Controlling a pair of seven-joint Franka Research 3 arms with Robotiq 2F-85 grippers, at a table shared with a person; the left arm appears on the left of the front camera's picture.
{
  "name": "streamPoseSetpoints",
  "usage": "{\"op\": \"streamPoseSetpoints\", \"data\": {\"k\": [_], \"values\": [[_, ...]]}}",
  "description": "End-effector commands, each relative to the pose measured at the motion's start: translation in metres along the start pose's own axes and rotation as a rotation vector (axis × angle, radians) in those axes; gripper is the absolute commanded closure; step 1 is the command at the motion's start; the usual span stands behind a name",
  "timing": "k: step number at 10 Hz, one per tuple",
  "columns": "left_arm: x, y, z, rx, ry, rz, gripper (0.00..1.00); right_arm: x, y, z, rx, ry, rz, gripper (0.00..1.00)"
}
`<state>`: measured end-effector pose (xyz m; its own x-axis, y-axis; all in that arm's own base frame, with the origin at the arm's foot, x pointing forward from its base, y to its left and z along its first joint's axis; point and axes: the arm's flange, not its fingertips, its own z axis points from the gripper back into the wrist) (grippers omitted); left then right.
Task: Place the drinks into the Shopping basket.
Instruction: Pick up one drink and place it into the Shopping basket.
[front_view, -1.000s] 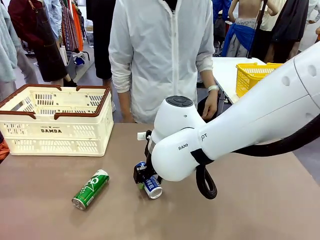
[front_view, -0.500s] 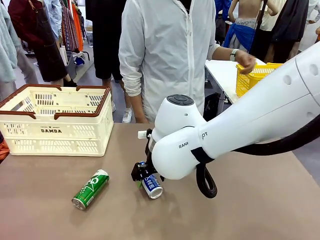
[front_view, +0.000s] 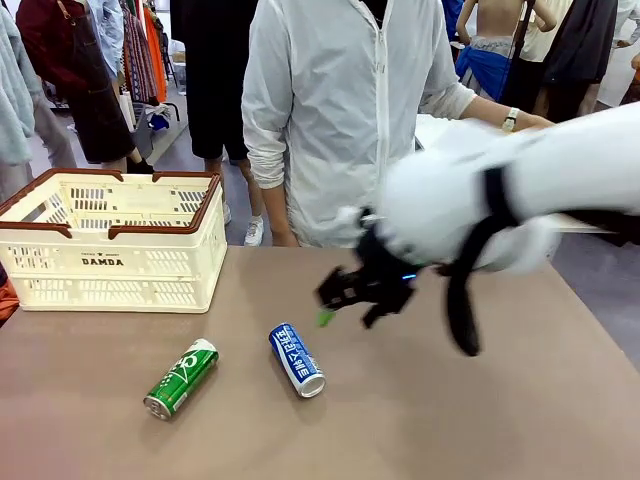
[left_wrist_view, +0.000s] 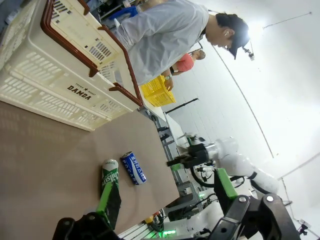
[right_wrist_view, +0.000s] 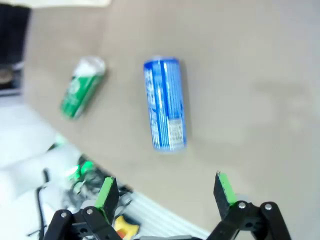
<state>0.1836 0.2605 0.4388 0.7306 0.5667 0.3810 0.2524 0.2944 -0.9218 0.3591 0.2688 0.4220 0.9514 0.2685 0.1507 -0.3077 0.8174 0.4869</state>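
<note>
Two drinks lie on their sides on the brown table: a blue and white can (front_view: 297, 360) and, to its left, a green can (front_view: 181, 378). The cream Shopping basket (front_view: 110, 265) with a brown rim stands at the back left. My right gripper (front_view: 335, 300) is blurred, raised above and right of the blue can, open and holding nothing. In the right wrist view its green fingers (right_wrist_view: 105, 192) stand wide apart, well back from the blue can (right_wrist_view: 165, 105) and green can (right_wrist_view: 82, 87). My left gripper (left_wrist_view: 165, 200) is open, away from the basket (left_wrist_view: 50, 85) and cans (left_wrist_view: 133, 168).
A person in a white jacket (front_view: 340, 110) stands at the far table edge, one arm stretched to the right. A yellow mesh basket (left_wrist_view: 157, 92) sits on another table behind. The table's right half (front_view: 520, 400) is bare.
My right gripper opened and let go of the blue can, which now lies on the table. The right arm has lifted and swung right. The person's arm reached further right.
</note>
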Motion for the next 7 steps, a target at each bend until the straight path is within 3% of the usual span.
{"op": "streamPoseSetpoints", "data": {"k": [1,5,7], "values": [[0.0,-0.001,0.001,-0.018,-0.014,-0.022,0.0,-0.085,-0.12,0.109,0.193,0.008,-0.109,0.0],[0.0,-0.001,0.001,-0.018,-0.014,-0.022,0.0,-0.169,-0.289,0.17,0.641,-0.238,-0.31,0.0],[0.0,-0.001,0.001,-0.018,-0.014,-0.022,0.0,-0.185,-0.334,0.16,0.795,-0.382,-0.364,0.0]]}}
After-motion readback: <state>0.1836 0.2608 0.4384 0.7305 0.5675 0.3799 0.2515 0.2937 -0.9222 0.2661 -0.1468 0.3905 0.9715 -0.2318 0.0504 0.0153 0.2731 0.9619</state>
